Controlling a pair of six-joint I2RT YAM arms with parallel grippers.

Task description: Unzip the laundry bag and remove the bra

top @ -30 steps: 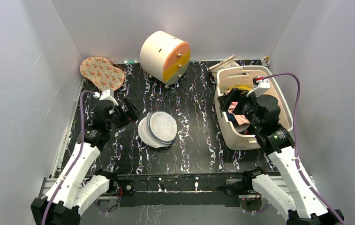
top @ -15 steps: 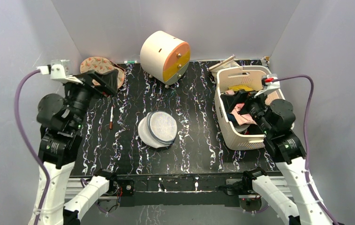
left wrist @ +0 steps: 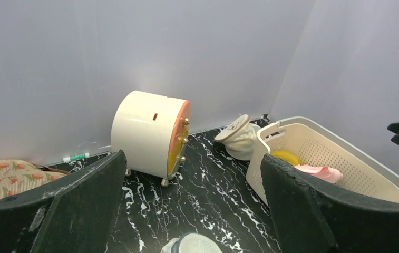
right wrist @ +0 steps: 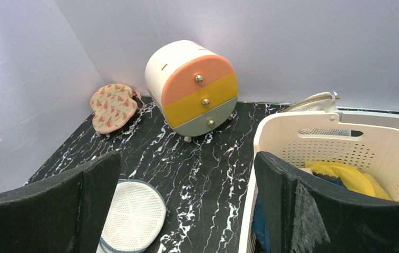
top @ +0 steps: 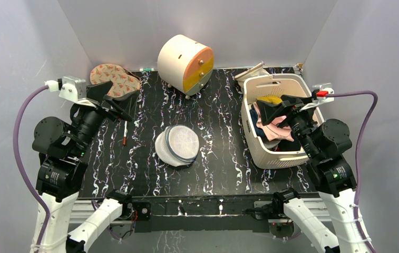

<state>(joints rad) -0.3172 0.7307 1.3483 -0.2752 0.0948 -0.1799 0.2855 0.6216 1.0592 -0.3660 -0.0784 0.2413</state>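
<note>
Two sets of jaws, both spread wide with nothing between them. My left gripper [left wrist: 192,156] hangs up off the table [top: 218,121] on the left side, near the peach patterned pad [top: 114,80] at the back corner, with a pen [top: 125,133] lying on the black marbled top just below it. My right gripper [right wrist: 186,158] hovers over the cream slotted basket [top: 271,158] on the right.

The laundry bag [top: 178,145] sits flat in the middle of the table, well apart from both grippers. I can't tell whether its zipper is open. The bra [top: 273,126] is in the basket, pale pink, lying among dark blue stuff and a yellow garment [right wrist: 344,176].

At the back centre stands the round drawer cabinet [top: 184,62]. Behind the basket leans a small cream pouch [left wrist: 237,138] with a dark mark on it, too small to read.
</note>
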